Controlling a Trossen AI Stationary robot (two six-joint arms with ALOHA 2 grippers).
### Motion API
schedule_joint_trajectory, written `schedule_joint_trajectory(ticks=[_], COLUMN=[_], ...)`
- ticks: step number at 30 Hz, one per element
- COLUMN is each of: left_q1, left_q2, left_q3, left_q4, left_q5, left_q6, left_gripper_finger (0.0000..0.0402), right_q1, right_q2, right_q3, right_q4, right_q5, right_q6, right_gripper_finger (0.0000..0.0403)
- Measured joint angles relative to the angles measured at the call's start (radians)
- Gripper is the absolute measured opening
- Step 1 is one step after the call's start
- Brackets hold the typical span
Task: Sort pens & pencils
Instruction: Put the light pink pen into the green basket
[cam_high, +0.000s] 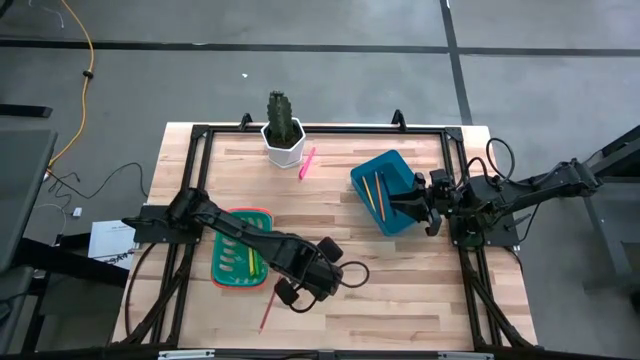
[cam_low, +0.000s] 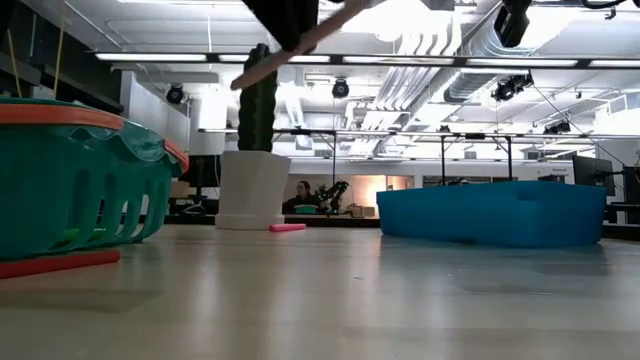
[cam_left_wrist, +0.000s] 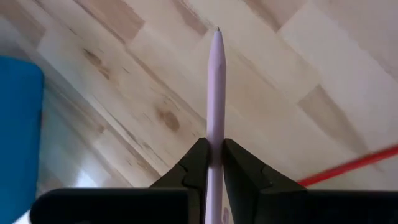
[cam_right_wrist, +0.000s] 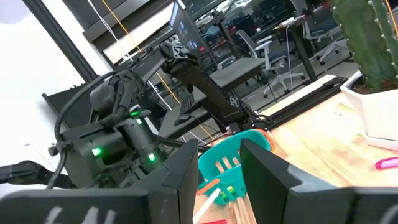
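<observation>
Left gripper (cam_left_wrist: 211, 158) clenched on a pale salmon pencil (cam_left_wrist: 216, 99); in my left wrist view the shaft runs straight up the picture between the fingers, tip forward, lifted clear of the wooden table (cam_high: 400, 280); high view puts this gripper (cam_high: 305, 285) at the table's near-middle, just beside the green basket (cam_high: 240, 214).

Green basket holds the thicker pens, green and yellow as far as I can tell; blue bin (cam_high: 388, 190) on the right side holds thin pencils; but I judge the held pencil belongs in the green basket.

Key relation: blue bin lies well apart from the left gripper, across the table toward the right arm; the pencil's long axis lies crosswise to the gripper's own pointing line; I'd need to swing that arm back and tip the point down over the green basket.

Right gripper (cam_right_wrist: 219, 171) hangs with fingers spread and nothing between them, at the blue bin's outer edge (cam_high: 428, 205); it is the nearer arm to the bin, but mine to use is the left.

Still loose: a red pencil (cam_high: 267, 310) on the table just by the left gripper; a hot pink pen (cam_high: 306, 162) beside the cactus pot (cam_high: 283, 143).
</observation>
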Motion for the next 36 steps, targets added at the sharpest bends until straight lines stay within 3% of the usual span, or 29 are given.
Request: schedule_joint_trajectory(ticks=[18,28,36], left_q1=[-0.001,-0.001,-0.002], left_q2=[-0.076,-0.209,-0.357], left_q3=[-0.046,-0.185,-0.392], left_q4=[-0.065,-0.040,-0.018], left_q5=[-0.005,-0.005,-0.005], left_q6=[-0.008,-0.055,-0.116], left_gripper_finger=[0.0032,0.0032,0.0033], right_q1=[0.000,0.000,0.000], right_q2=[0.000,0.000,0.000], right_q3=[0.000,0.000,0.000], right_q4=[-0.001,-0.002,-0.001], right_q5=[0.000,0.019,0.022], right_q6=[0.000,0.000,0.000], right_gripper_finger=[0.0109,0.0109,0.0109])
